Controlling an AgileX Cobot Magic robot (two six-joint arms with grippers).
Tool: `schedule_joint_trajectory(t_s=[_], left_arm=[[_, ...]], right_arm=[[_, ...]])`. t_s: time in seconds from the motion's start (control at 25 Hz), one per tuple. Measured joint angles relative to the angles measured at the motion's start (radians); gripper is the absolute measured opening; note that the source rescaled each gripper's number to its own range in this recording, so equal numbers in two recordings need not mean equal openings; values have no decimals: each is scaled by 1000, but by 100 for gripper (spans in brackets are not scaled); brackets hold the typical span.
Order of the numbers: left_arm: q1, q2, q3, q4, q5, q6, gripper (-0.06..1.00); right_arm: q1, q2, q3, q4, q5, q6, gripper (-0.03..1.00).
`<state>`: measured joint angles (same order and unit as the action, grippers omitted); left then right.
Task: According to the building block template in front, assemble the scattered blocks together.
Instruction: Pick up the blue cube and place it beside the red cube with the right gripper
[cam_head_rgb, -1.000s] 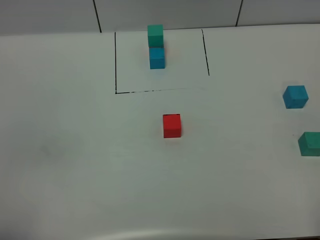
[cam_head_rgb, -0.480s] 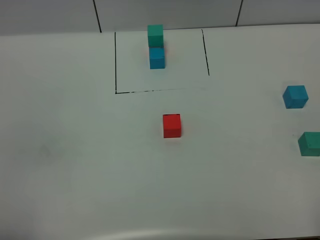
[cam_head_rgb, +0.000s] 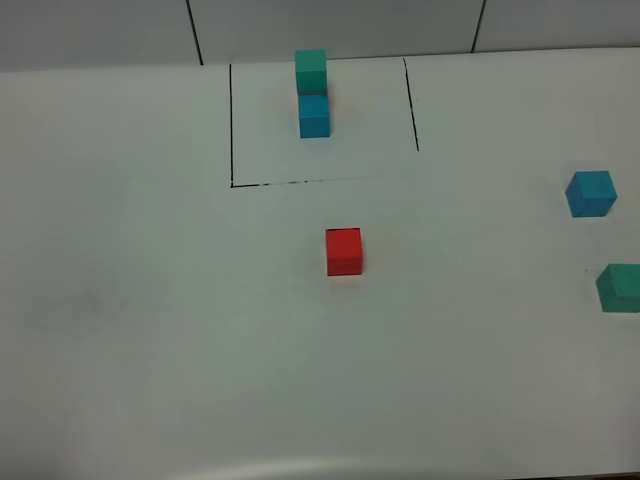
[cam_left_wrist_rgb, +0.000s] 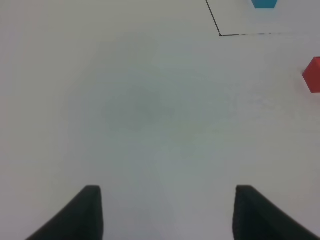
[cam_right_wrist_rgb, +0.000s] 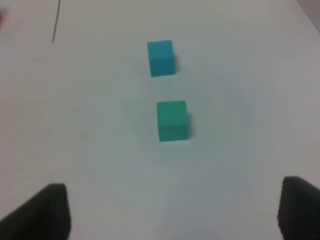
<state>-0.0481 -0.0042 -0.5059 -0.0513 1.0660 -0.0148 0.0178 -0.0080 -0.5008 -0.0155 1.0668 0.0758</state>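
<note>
The building block template (cam_head_rgb: 312, 95) stands at the back, a teal-green cube against a blue cube inside thin black lines (cam_head_rgb: 231, 125). Of the scattered blocks, the red cube (cam_head_rgb: 344, 251) lies mid-table, and the blue cube (cam_head_rgb: 590, 193) and the teal-green cube (cam_head_rgb: 622, 288) lie at the right edge. Neither arm shows in the high view. My left gripper (cam_left_wrist_rgb: 167, 192) is open over bare table, with the red cube (cam_left_wrist_rgb: 314, 75) far off to one side. My right gripper (cam_right_wrist_rgb: 174, 184) is open wide, short of the teal-green cube (cam_right_wrist_rgb: 172, 120) and the blue cube (cam_right_wrist_rgb: 161, 58) beyond it.
The white table (cam_head_rgb: 150, 300) ends at a grey wall behind the template. Its front edge runs along the bottom of the high view. A corner of the black frame line (cam_left_wrist_rgb: 220, 34) shows in the left wrist view.
</note>
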Motion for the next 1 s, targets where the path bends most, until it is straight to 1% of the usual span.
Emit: schedule_joint_trajectory(t_s=[0.4, 0.88, 1.0], left_arm=[[0, 0, 0, 0, 0, 0, 17], [0, 0, 0, 0, 0, 0, 16], [0, 0, 0, 0, 0, 0, 16]], right_arm=[[0, 0, 0, 0, 0, 1, 70], [0, 0, 0, 1, 0, -1, 70], [0, 9, 0, 8, 0, -1, 74]])
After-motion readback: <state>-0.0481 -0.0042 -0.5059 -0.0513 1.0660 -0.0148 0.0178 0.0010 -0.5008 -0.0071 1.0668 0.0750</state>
